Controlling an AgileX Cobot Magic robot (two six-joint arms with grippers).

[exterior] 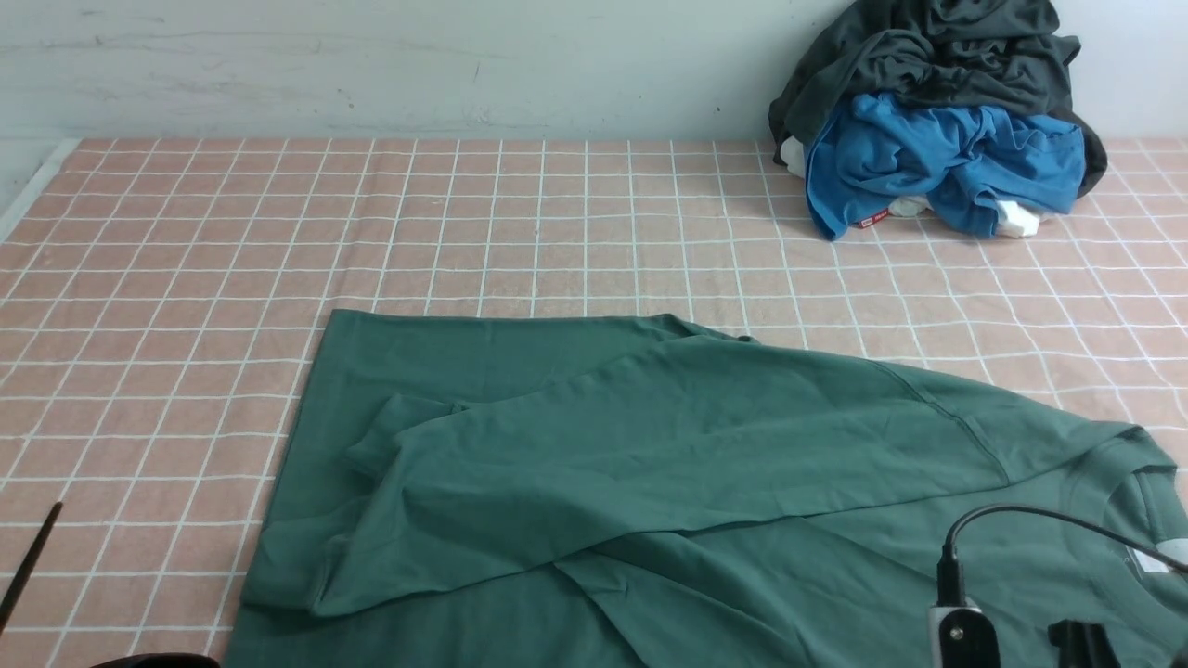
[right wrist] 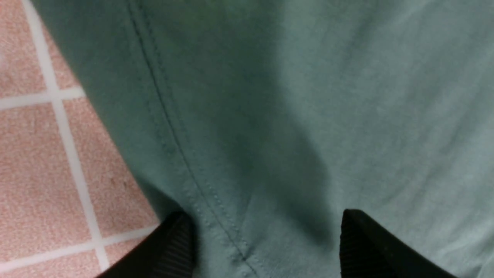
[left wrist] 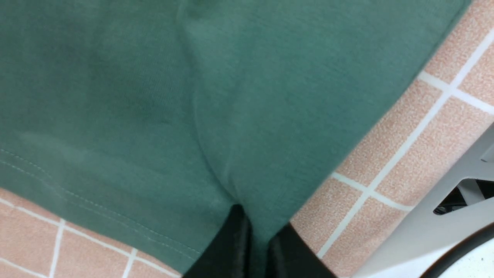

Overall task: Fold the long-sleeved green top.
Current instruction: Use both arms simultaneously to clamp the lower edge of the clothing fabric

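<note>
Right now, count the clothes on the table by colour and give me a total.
green top: 1
blue garment: 1
dark grey garment: 1
white cloth: bits poke out under the pile, number unclear
Total: 3 garments I can count for sure

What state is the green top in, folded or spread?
Partly folded: the green long-sleeved top lies flat, one sleeve laid across its body.

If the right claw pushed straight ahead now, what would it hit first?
The green long-sleeved top, by a stitched seam: the open right claw points straight into it. Depth is unclear.
</note>
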